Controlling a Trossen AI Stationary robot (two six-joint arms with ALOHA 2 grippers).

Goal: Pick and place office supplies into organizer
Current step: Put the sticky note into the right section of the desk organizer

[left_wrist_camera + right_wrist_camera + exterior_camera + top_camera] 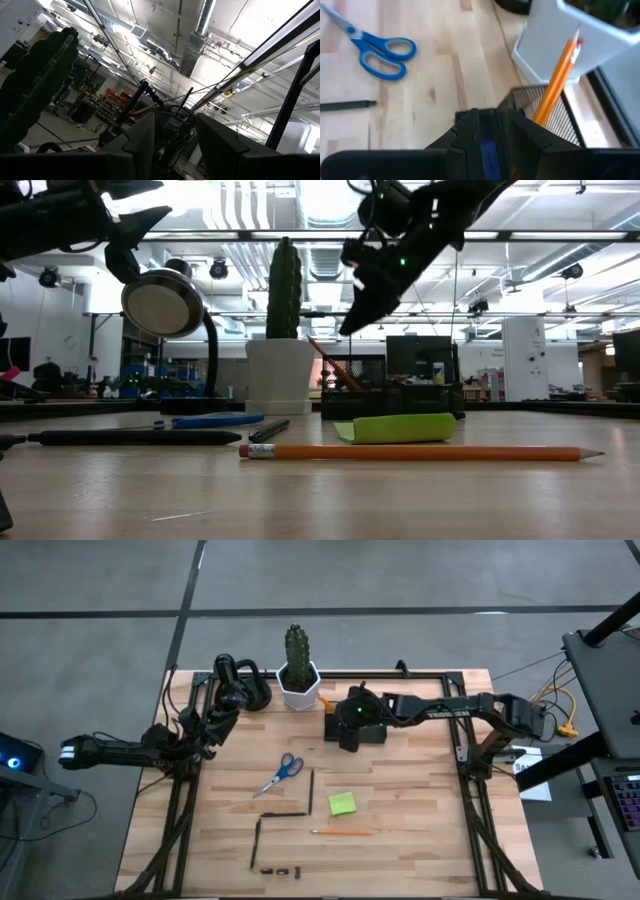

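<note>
My right gripper [490,122] hangs over the dark organizer [362,732], fingers pointing down, part open and empty. Two orange pencils stand tilted in the organizer, leaning on its wall. On the table lie blue-handled scissors [283,772], a lime-green sticky pad [342,803], another orange pencil [342,833], dark pens [285,814] and tiny black clips [280,869]. My left gripper [175,135] waits open, raised near the table's far left, pointing upward. My right gripper holds nothing, with a small blue block seen between its two fingers [470,130]; only a narrow strip of its face [487,147] shows in the gap. The fingers come from above, slanting down from the table's right side. The block lies down in the organizer.
A white hexagonal cactus pot [298,682] stands just left of the organizer, at the far edge. A black rounded gadget [245,688] sits beside the pot, near my left arm. A dark frame [470,790] runs along the table's sides. Bare wood lies between the scattered items.
</note>
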